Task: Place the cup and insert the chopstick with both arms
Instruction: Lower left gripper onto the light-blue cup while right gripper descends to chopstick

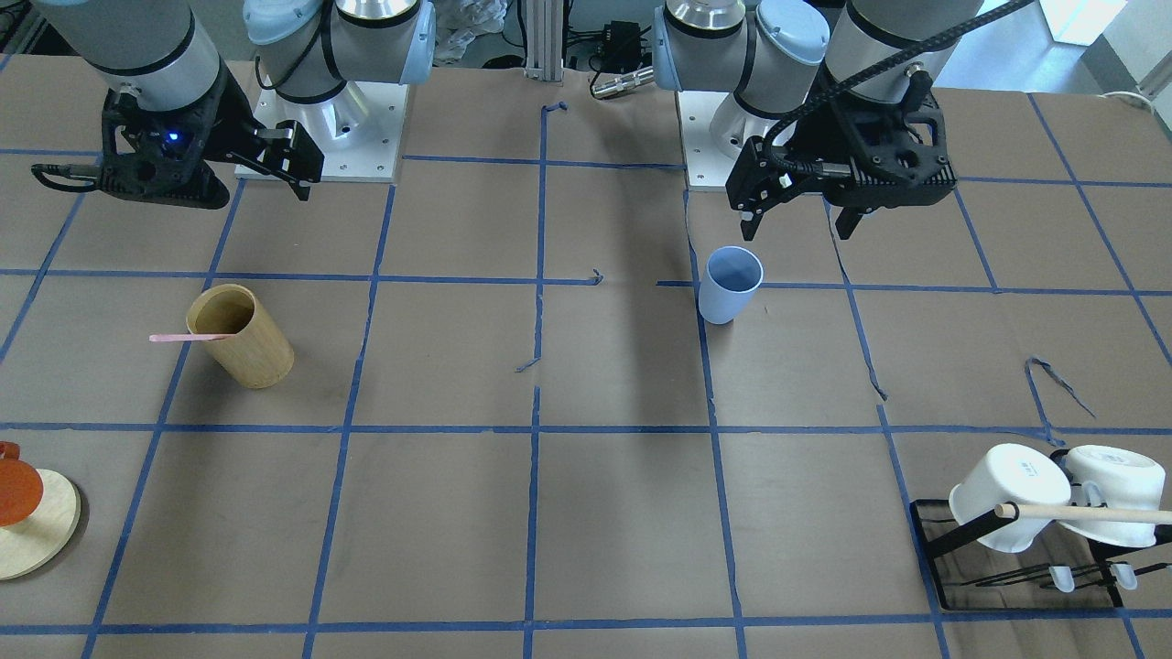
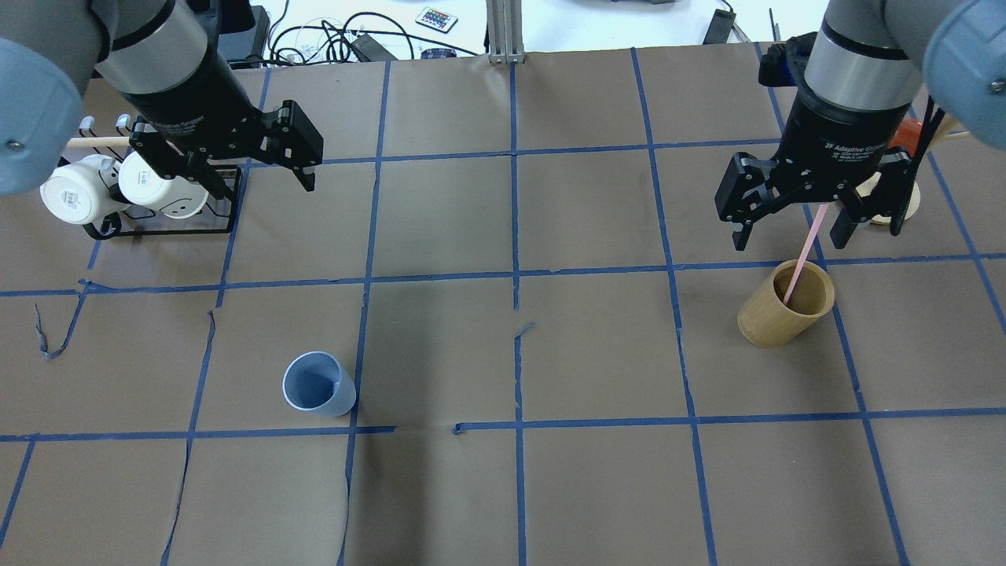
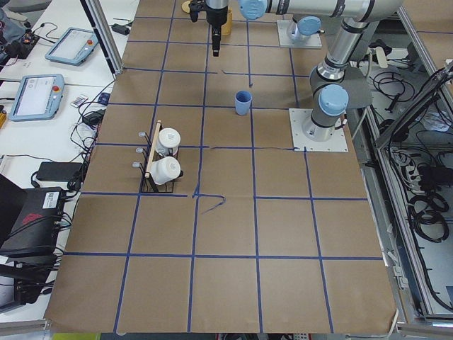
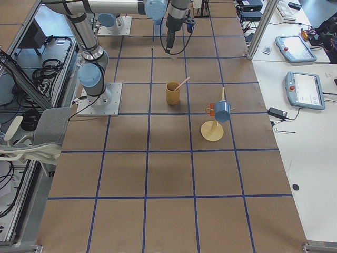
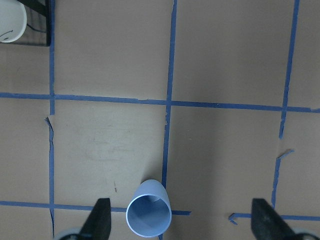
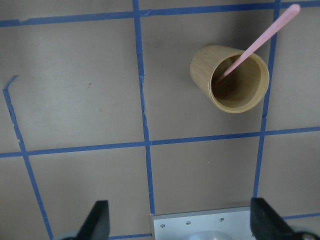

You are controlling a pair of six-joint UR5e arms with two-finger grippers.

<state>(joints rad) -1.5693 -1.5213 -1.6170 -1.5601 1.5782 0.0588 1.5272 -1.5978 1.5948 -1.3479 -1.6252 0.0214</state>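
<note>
The chopstick (image 2: 805, 251) leaned inside the wooden holder (image 2: 774, 318), its tip poking out past the rim. The right claw (image 2: 790, 234) hung above that holder, spread wide and empty. The cup (image 2: 318, 384) stood upright on the surface (image 2: 503, 487), well apart from the holder. The left claw (image 1: 799, 212) hovered high on that far side, also spread and empty. A good grasp likely meant lowering squarely around the cup's wall and closing gently, lest the light cup tip.

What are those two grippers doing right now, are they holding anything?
Left gripper: open, holding nothing.
Right gripper: open, holding nothing.
</note>
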